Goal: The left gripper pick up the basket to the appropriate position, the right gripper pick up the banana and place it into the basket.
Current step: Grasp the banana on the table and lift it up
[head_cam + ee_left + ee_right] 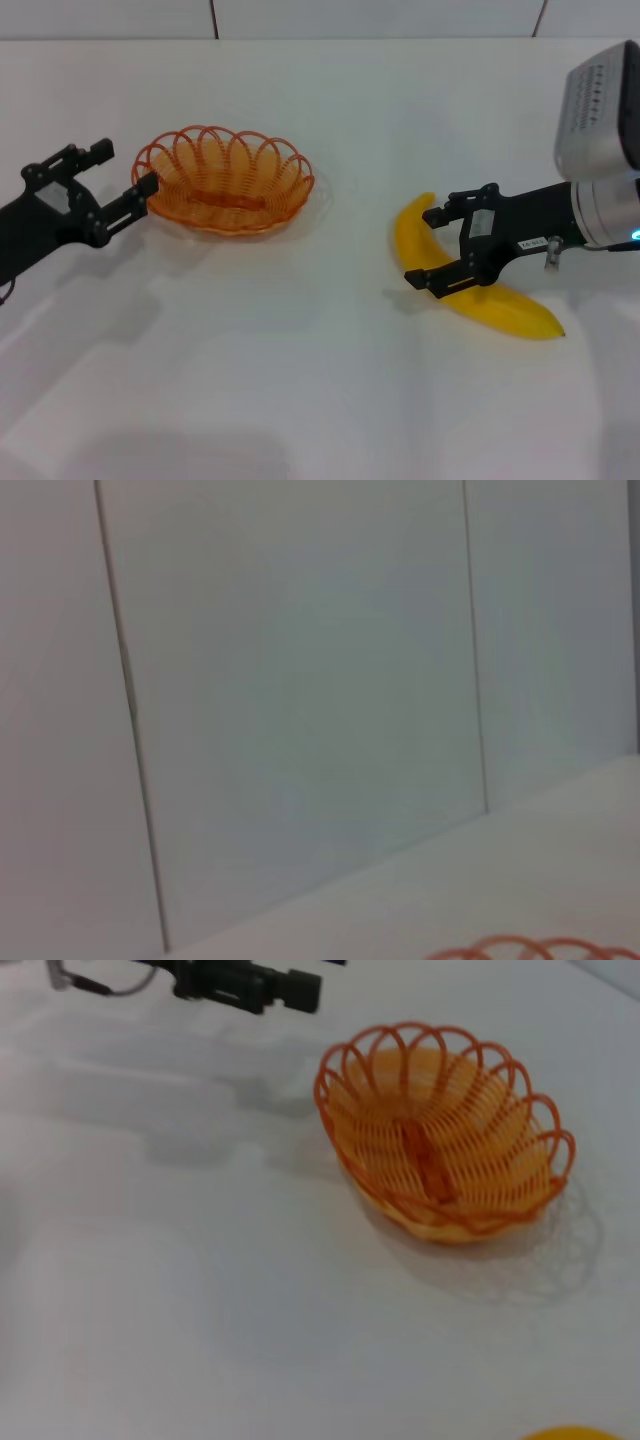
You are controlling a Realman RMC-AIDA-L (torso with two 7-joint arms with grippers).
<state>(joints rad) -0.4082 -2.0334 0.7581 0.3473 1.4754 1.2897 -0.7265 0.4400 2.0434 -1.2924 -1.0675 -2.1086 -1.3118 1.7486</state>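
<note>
Head view: left gripper [128,168] at basket [228,180] rim, fingers spread wide, one near the wire edge; right gripper [440,245] straddling banana [470,290] on white counter [300,380], fingers apart. Right wrist view: basket interior, bare. Left wrist view: only rim loops, wall panels.

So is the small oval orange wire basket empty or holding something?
Empty: the orange wire basket shows only bare weave inside, and the curved yellow banana lies on the table.
</note>
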